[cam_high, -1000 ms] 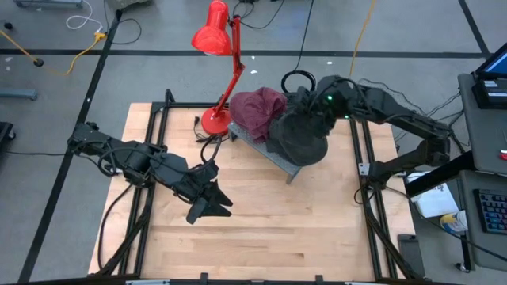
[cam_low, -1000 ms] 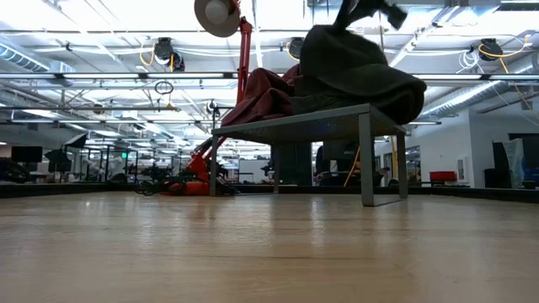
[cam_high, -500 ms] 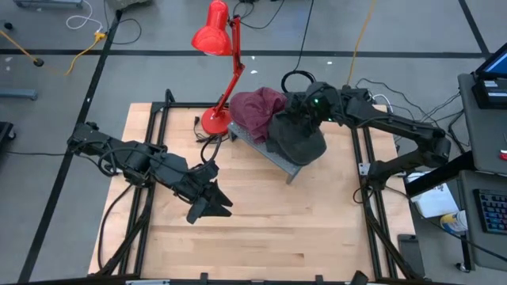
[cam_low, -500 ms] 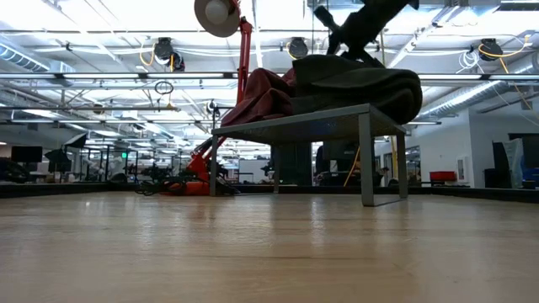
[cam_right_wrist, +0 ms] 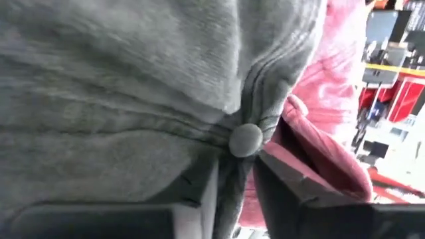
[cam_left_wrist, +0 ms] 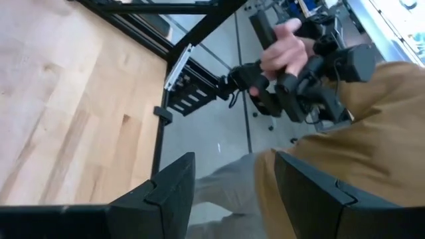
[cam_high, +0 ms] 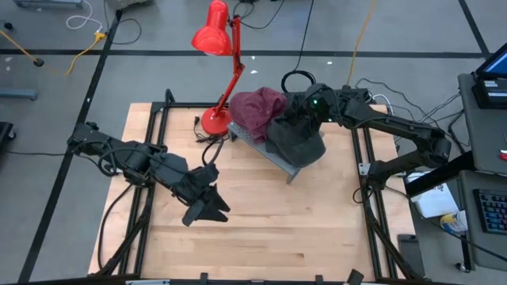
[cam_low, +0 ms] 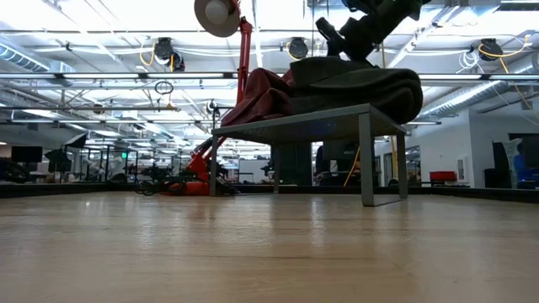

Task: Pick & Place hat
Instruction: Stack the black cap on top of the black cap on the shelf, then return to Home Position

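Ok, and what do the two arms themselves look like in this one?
Both are dark, jointed arms with black cables running along them. The right arm shows a small green light near its wrist. The left pincer has two broad, angular, matte dark fingers. The right pincer has the same dark angular fingers.

The dark grey fabric hat (cam_high: 297, 138) is covering the right tool's tips; the pink-red cloth beside it (cam_low: 217, 14) is running off at the top right.
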`<state>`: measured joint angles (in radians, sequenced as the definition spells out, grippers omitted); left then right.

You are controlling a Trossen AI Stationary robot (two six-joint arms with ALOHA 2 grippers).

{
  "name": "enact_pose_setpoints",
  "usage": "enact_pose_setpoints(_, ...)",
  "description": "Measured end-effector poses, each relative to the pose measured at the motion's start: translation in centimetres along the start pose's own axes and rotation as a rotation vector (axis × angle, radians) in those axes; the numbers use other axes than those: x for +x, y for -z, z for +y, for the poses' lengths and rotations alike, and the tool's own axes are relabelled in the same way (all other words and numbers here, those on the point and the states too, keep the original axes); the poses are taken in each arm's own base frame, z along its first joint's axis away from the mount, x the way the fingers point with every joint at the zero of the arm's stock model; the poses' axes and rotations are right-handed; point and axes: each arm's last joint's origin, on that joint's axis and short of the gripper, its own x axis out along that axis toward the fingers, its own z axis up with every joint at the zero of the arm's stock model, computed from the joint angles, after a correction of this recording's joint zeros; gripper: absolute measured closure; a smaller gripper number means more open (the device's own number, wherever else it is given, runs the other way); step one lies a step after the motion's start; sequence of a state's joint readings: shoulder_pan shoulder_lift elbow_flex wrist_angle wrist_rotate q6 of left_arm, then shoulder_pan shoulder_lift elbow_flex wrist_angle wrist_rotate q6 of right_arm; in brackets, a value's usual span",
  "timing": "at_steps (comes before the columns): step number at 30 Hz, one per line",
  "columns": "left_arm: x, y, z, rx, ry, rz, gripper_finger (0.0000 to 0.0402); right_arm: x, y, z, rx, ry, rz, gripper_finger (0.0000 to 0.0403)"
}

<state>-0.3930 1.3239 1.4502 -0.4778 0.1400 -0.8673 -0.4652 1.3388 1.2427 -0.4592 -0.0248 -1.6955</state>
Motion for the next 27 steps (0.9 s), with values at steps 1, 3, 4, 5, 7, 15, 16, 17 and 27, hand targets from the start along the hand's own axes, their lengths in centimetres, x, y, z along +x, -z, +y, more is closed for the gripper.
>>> enact_pose_setpoints(1,0.0,0.0,0.0,0.0,0.0,0.001,0.019,-0.1,0.1,0.0,0.024,0.002,0.003,0.0309)
enact_pose_setpoints(3,0.0,0.0,0.0,0.004,0.001,0.0,0.019,-0.3,0.4,0.0,0.077,0.009,0.009,0.0288)
enact_pose_setpoints(4,0.0,0.0,0.0,0.017,0.0,-0.001,0.019,-0.4,0.4,-0.1,0.098,0.013,0.014,0.0277)
enact_pose_setpoints(5,0.0,-0.1,0.1,0.029,-0.003,-0.004,0.019,-0.4,0.6,0.0,0.121,0.011,0.032,0.0267)
enact_pose_setpoints(7,-0.1,-0.3,0.3,0.05,-0.008,-0.01,0.019,-0.6,0.9,0.0,0.17,0.014,0.092,0.0247)
enact_pose_setpoints(15,-0.9,-1.4,1.1,0.179,-0.046,-0.059,0.019,-3.8,1.1,-0.8,0.417,0.147,0.144,0.0206)
enact_pose_setpoints(16,-1.1,-1.6,1.2,0.193,-0.053,-0.067,0.019,-4.4,1.0,-0.9,0.462,0.163,0.138,0.0205)
enact_pose_setpoints(17,-1.3,-1.9,1.3,0.212,-0.056,-0.078,0.019,-5.0,0.9,-0.9,0.513,0.178,0.129,0.0205)
enact_pose_setpoints(27,-3.1,-3.4,2.3,0.456,-0.118,-0.135,0.019,-10.7,-2.7,-1.2,1.365,0.27,-0.188,0.0204)
